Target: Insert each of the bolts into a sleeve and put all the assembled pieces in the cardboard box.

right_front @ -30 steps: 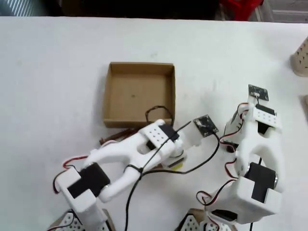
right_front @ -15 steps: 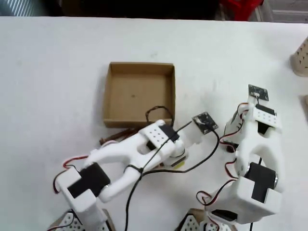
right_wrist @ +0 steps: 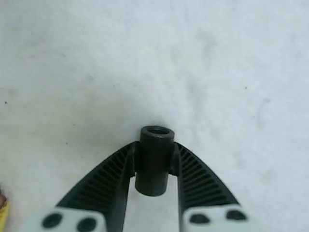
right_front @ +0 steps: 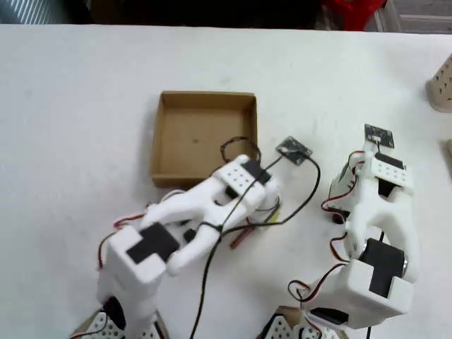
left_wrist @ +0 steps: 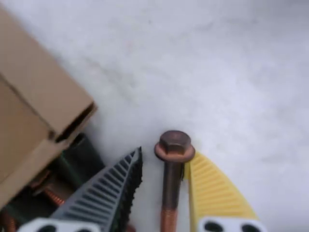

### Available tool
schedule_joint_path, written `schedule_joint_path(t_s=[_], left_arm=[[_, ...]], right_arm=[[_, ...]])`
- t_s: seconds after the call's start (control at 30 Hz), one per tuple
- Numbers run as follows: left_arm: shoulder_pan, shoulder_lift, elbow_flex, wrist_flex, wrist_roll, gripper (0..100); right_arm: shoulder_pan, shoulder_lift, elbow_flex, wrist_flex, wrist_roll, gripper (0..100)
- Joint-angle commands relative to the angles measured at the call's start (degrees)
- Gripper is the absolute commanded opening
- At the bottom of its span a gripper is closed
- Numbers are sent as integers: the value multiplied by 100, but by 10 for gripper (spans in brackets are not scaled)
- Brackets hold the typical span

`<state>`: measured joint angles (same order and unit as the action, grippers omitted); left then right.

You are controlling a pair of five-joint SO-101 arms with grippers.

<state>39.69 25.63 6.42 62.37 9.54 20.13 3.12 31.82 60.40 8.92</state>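
My left gripper is open around a copper bolt. The bolt lies along the yellow finger, with its hex head just past the tips. The grey finger stands on its other side. The cardboard box has nothing in it, and its near corner is beside this gripper. Dark sleeves and more bolts lie against the box wall. My right gripper is shut on a dark sleeve, held over bare table to the right. A copper shaft pokes out under the left arm.
The right arm stands right of the box. A beige perforated block sits at the table's right edge. Loose black cable loops between the arms. Open white table stretches to the left of and beyond the box.
The left arm has leaned forward and its wrist has shifted toward the box's near right corner. A copper shaft now shows under it. The right arm has stayed put.
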Motion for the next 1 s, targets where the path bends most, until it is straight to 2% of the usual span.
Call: schedule_joint_path(t_s=[0.0,0.1,0.37,0.43,0.53,0.87,0.97], left_arm=[[-295,822,-1354,809,97,156],[-356,1086,-1741,1029,97,158],[-224,1103,-1811,932,62,153],[-224,1103,-1811,897,44,116],[-215,1103,-1793,738,-114,9],[-268,989,-1732,818,-281,20],[-391,611,-1336,536,-281,20]], right_arm=[[-84,-31,-255,31,35,17],[-84,-31,-255,22,35,17],[-84,-31,-264,22,35,17],[-84,-31,-264,22,35,17],[-84,-31,-264,22,35,17],[-136,-40,-246,57,79,17],[-207,-75,-237,145,79,17]])
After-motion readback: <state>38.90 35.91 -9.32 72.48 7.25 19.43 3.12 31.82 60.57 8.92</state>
